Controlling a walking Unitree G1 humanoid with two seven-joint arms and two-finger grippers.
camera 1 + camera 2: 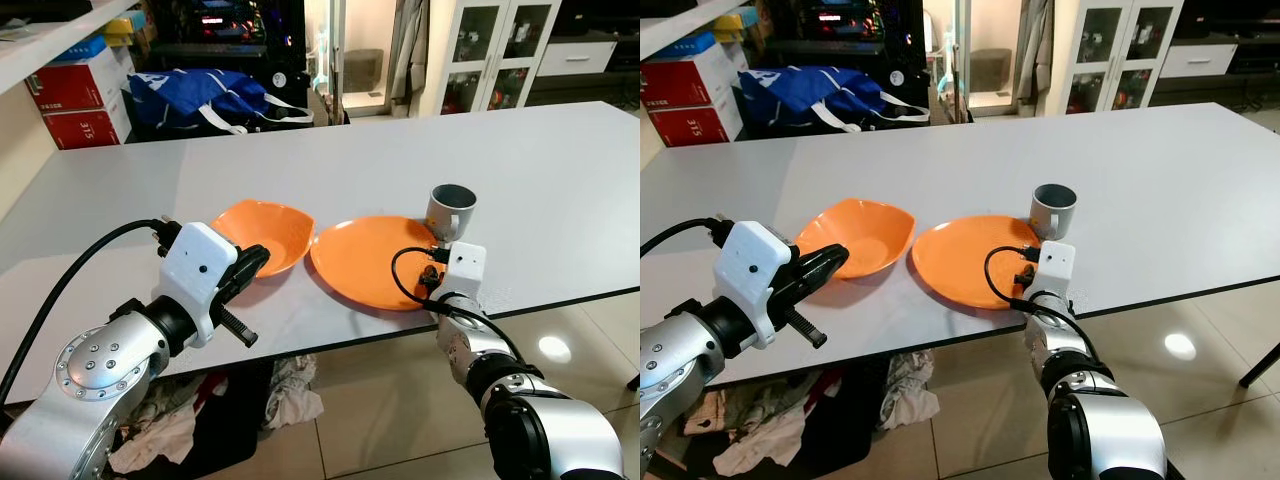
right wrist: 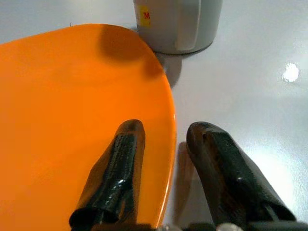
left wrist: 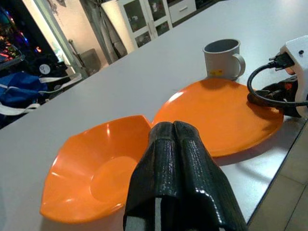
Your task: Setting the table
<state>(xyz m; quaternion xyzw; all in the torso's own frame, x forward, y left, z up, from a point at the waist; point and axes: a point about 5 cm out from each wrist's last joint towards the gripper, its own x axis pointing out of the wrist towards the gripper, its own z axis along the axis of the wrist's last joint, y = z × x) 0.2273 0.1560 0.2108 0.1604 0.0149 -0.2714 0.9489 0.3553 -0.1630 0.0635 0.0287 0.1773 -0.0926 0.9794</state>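
- The right gripper (image 2: 161, 144) is parted, its fingers straddling the near right rim of the orange plate (image 1: 365, 258), one over the plate, one over the table (image 1: 560, 180).
- The left gripper (image 3: 177, 144) is pressed closed and empty, poised just before the orange bowl (image 1: 262, 232).
- A grey mug (image 1: 451, 210) stands touching the plate's far right edge.

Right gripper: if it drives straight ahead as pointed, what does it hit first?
The right gripper is open, straddling the plate rim: one finger over it, one outside. Straight on, it would likely meet the grey mug first, though depth is unclear.
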